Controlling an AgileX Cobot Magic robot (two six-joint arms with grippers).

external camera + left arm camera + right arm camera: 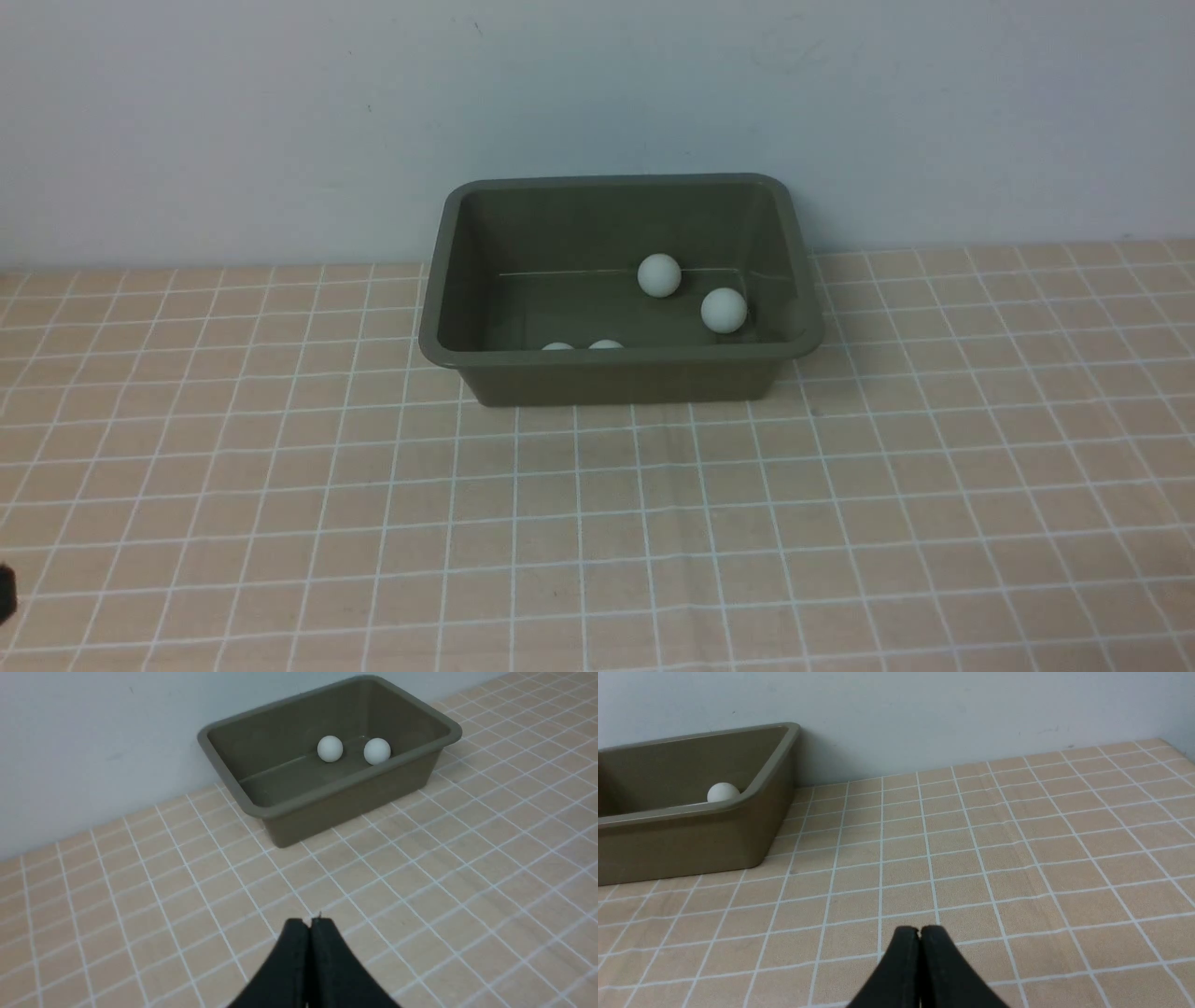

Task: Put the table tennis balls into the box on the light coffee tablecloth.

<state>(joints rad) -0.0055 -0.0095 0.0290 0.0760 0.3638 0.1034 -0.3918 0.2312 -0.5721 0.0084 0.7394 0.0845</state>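
The dark olive-green box (616, 373) stands on the light coffee tablecloth (653, 523) against the back wall. Inside it lie white table tennis balls: one (659, 275) near the middle, one (724, 310) to its right, and the tops of two more (558, 346) (605, 344) showing just over the near wall. The left wrist view shows the box (350, 798) with two balls (330, 748) (376, 751), and my left gripper (310, 921) shut and empty over bare cloth. My right gripper (919, 929) is shut and empty too, right of the box (691, 830), where one ball (722, 792) peeks over the rim.
A plain pale wall (597, 93) rises directly behind the box. A dark bit of my left arm (6, 593) shows at the front view's left edge. The cloth ends near the far right corner (1176, 746).
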